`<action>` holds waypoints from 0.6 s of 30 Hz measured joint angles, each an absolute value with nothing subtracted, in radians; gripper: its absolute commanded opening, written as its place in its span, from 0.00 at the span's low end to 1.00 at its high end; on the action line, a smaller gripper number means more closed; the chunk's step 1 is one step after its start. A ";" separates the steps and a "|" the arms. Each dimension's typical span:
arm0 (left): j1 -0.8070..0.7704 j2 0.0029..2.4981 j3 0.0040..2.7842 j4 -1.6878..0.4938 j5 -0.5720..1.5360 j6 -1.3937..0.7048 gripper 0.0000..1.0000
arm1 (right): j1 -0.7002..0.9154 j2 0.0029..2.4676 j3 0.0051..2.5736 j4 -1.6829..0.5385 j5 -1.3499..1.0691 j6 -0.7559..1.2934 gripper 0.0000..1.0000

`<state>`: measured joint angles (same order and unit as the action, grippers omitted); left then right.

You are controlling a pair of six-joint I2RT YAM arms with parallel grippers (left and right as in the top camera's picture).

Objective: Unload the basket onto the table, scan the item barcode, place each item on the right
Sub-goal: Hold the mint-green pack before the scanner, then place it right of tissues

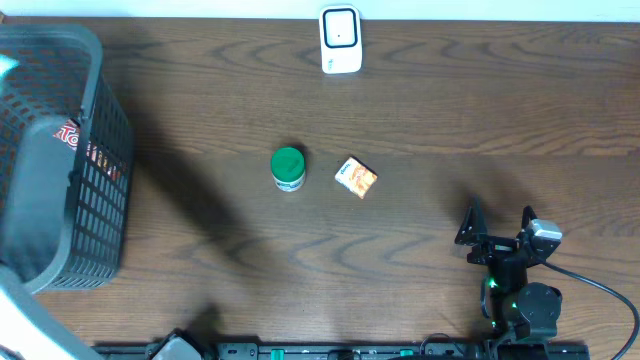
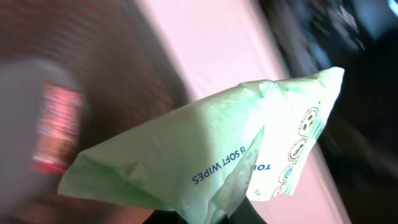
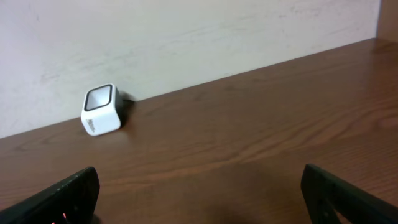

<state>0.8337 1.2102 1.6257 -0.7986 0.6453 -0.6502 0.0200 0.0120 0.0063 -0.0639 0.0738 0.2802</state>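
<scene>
A pale green pack of soft wipes (image 2: 186,149) fills the left wrist view, and my left gripper (image 2: 205,219) is shut on its lower edge, with only dark finger bases showing beneath it. No barcode shows on the face I can see. In the overhead view the left gripper and the pack are hidden. The white scanner (image 1: 340,40) stands at the table's far edge, also seen small against the wall (image 3: 99,111). My right gripper (image 1: 498,222) rests open near the front right, nothing between its fingers (image 3: 200,193).
A dark mesh basket (image 1: 100,180) takes up the left side, with a red-labelled item inside (image 1: 70,132). A green-lidded jar (image 1: 288,168) and a small orange box (image 1: 356,177) sit mid-table. A pale wall runs behind the scanner.
</scene>
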 measured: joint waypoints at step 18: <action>-0.540 1.559 1.592 -0.665 0.230 -0.659 0.07 | 0.020 0.012 0.006 -0.064 0.071 0.280 0.99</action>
